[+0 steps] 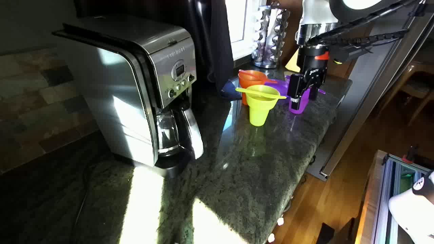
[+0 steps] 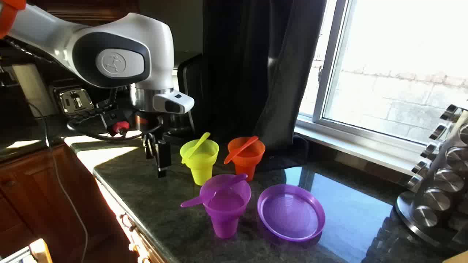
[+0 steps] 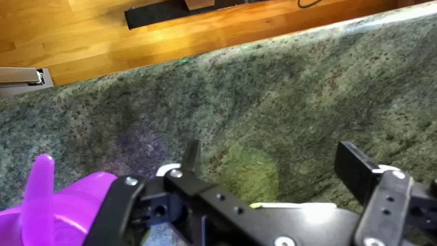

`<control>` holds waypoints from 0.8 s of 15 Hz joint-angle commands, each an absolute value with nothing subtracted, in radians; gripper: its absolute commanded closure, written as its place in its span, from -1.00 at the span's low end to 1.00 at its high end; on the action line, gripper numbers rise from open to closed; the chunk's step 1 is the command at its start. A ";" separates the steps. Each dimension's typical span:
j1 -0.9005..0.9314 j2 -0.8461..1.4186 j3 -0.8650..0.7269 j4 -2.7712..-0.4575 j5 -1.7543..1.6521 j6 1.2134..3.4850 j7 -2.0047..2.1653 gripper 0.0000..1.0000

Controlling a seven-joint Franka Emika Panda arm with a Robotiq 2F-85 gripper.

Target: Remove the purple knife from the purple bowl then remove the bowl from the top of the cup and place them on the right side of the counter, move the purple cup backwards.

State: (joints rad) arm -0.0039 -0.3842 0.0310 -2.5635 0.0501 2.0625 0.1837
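Purple knife [image 3: 38, 201] lies near the claw [image 3: 268, 152] but apart.

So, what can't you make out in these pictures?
Purple knife: in an exterior view, the tool hides most of it.
Orange cup: in an exterior view, the lime-green cup partly hides it.
Lime-green sliver: in the wrist view, the tool hides the rest.
Purple bowl: in the wrist view, cut by left and bottom edges.
Spice rack: in an exterior view, cut by right edge.
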 commanded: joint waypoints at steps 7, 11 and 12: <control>-0.041 -0.388 0.015 -2.532 0.042 2.079 0.218 -1.00; -0.091 -0.399 -0.017 -2.484 0.043 2.108 0.244 -1.00; -0.104 -0.395 -0.022 -2.472 0.041 2.116 0.256 -1.00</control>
State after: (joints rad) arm -0.0738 -0.3913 -0.0075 -2.4925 0.0487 2.0896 0.2139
